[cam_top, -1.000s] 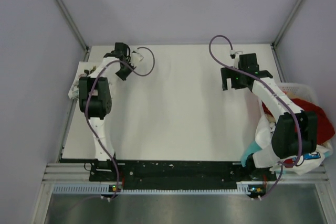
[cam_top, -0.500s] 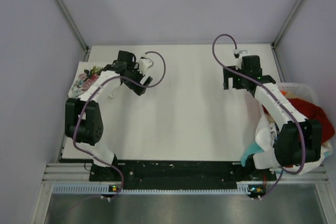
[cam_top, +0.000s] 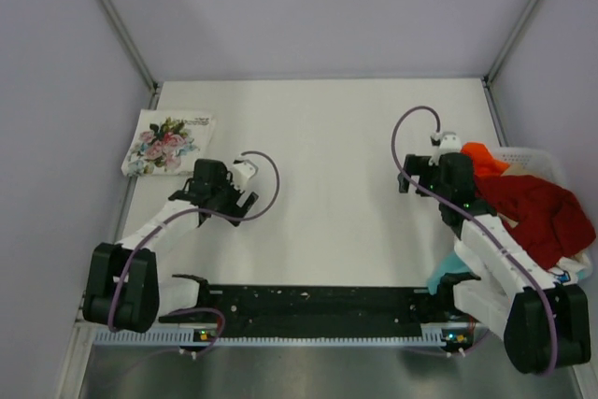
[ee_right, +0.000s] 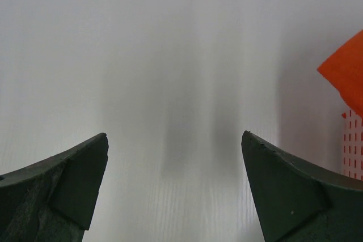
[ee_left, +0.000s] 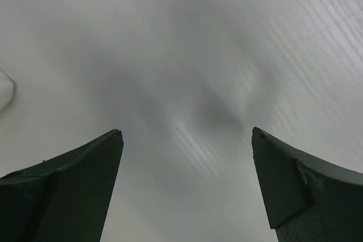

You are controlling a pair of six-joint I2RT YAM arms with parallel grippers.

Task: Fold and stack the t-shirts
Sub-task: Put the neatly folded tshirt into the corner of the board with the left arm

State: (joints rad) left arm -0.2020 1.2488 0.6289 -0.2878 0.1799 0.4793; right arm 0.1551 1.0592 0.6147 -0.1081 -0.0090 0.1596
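Observation:
A folded white t-shirt with a pink-rose floral print lies flat at the table's far left. My left gripper hovers to its near right, apart from it, open with only bare table between its fingers. Red and orange t-shirts are heaped in the basket at the right, and a teal one hangs near the right arm's base. My right gripper is open and empty just left of the basket. The orange t-shirt shows at the right edge of its view.
The white lattice basket stands off the table's right edge, its wall close to my right fingers. The white table is bounded by grey walls and metal posts. Both arm bases sit on the black rail at the near edge.
My left gripper opened and let go of the floral t-shirt, then drew back toward the near side. The right arm also pulled back nearer and toward the basket, still open.

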